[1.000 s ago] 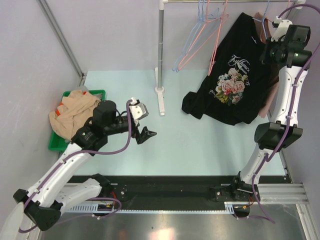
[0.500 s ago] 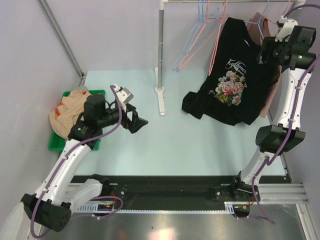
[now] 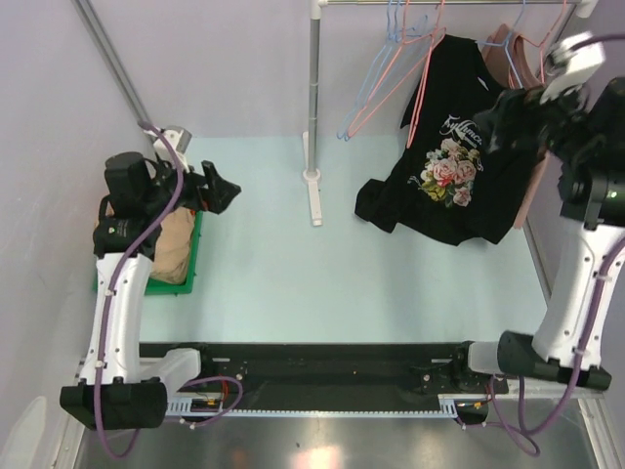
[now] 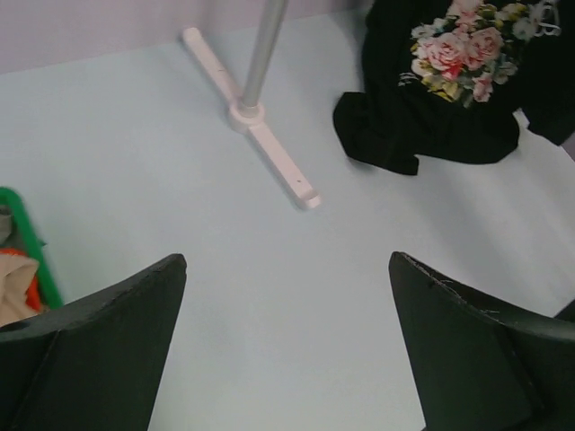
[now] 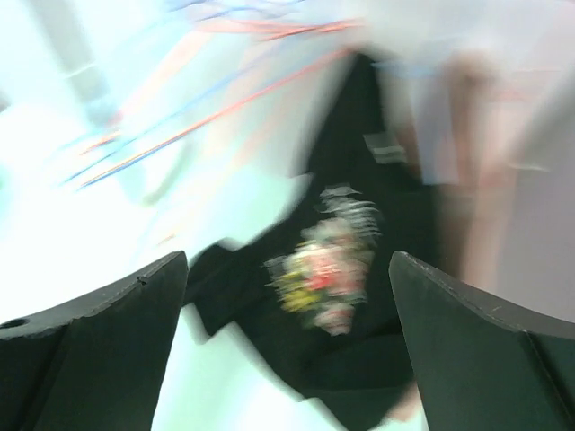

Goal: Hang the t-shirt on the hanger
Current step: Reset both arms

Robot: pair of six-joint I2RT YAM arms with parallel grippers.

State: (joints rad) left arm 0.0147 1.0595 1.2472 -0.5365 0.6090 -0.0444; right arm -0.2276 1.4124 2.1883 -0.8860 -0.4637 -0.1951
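From above, the light fell soft and even on the pale table (image 3: 322, 283), with only faint shadows and everything sharp but my moving right arm. My left wrist view was clear too, though my left fingers (image 4: 90, 350) sat dark and a little soft at the near edge. My right wrist view was smeared by motion: the t-shirt (image 5: 395, 242) blurred, the hangers (image 5: 216, 117) streaked into coloured lines, the left side washed out white.

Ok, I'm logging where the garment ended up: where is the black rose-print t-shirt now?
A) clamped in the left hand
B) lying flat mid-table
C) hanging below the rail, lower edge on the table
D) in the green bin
C: the t-shirt hangs below the rail, its lower edge bunched on the table, while the right hand is open with nothing between its fingers.
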